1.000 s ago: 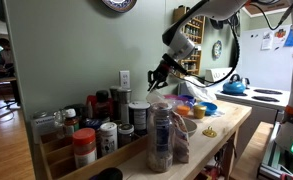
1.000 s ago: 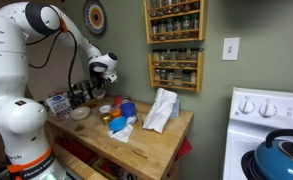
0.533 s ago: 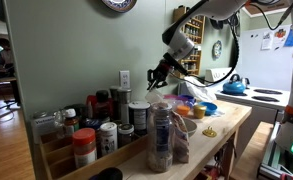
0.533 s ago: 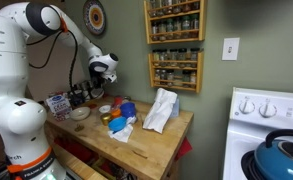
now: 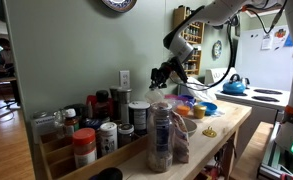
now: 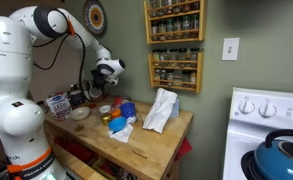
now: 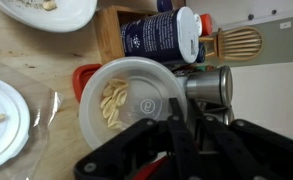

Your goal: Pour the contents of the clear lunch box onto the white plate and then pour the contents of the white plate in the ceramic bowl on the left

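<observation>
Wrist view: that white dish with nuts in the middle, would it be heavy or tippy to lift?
Probably light: the white dish holds only a few nuts. Loose, they would likely slide if it tilts. Its fairly deep shape could tip.

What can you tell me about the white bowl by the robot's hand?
In the wrist view the white bowl is round, deep and glossy, plastic by its look. Pale nut-like pieces lie heaped along one side; the rest is bare. The gripper seems to pinch its near rim. A red object peeks from under its edge.
</observation>
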Available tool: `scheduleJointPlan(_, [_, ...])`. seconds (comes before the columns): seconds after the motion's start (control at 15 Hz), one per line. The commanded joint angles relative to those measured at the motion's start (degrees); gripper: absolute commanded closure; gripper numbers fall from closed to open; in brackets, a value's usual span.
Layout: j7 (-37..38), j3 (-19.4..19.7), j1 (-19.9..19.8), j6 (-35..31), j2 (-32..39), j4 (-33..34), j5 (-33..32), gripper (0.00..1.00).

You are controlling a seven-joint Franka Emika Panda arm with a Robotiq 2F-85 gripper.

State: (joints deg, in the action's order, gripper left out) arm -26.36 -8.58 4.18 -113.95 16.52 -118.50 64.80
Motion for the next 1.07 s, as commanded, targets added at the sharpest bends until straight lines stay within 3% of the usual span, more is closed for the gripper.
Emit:
scheduleJointPlan(0.0, [-9.1, 0.6, -1.3, 3.8, 2.6, 1.0, 3.4, 0.97])
scheduleJointPlan(0.4, [-22.6, 1.6, -2.8, 7.3, 4.1, 0.6, 10.8, 0.97])
scheduleJointPlan(1.0, [-34.6, 4.4, -4.6, 20.4, 5.2, 0.4, 12.3, 0.97])
